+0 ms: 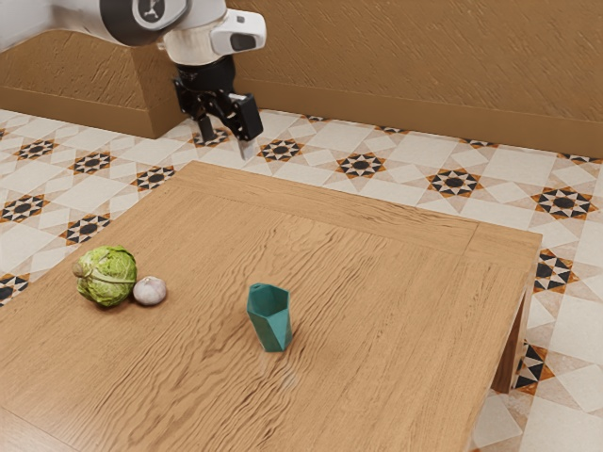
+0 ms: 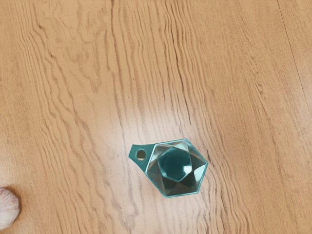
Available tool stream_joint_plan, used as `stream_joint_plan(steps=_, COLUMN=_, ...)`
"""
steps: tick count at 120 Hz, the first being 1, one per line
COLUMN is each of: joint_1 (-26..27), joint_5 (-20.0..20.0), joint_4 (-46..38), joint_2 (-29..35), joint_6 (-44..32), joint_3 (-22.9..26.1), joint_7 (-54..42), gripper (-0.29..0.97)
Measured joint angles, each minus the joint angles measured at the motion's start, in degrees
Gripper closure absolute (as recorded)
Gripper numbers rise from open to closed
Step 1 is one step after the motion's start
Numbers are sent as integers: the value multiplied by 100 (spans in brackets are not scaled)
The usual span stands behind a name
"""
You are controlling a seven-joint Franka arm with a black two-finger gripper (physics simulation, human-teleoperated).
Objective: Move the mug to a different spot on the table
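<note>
Gripper (image 1: 226, 139) empty, fingers spread wide, high above table (image 1: 396, 282). Mug (image 1: 269, 317) upright mid-table, at gripper's 6 o'clock in exterior view, garlic (image 1: 149, 290) at its 9. I'd centre over mug, descend, and pinch wall clear of handle tab (image 2: 140, 154).

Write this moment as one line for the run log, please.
gripper: open, high above table | mug: upright on table, not held | step: pre-grasp

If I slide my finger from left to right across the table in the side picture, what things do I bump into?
cabbage → garlic bulb → mug
</note>
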State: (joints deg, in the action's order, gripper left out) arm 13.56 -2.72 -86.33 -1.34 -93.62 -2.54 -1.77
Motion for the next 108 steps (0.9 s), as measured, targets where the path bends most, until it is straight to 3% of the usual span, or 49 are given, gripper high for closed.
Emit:
stream_joint_plan(steps=41, joint_1=-284, joint_5=100, joint_4=2, joint_2=1, joint_6=-2, joint_3=-163, joint_7=114, gripper=0)
stream_joint_plan(steps=68, joint_1=-611, joint_5=541, joint_4=-57, joint_2=-242, joint_6=41, joint_3=-197, joint_7=1186, gripper=0)
stream_joint_plan(steps=87, joint_1=-424, joint_5=937, joint_4=-191, joint_2=-419, joint_6=88, joint_3=-149, joint_7=2077, gripper=0)
stream_joint_plan(steps=108, joint_1=-419, joint_5=1095, joint_4=-249, joint_2=-733, joint_6=44, joint_3=-152, joint_7=2860, gripper=0)
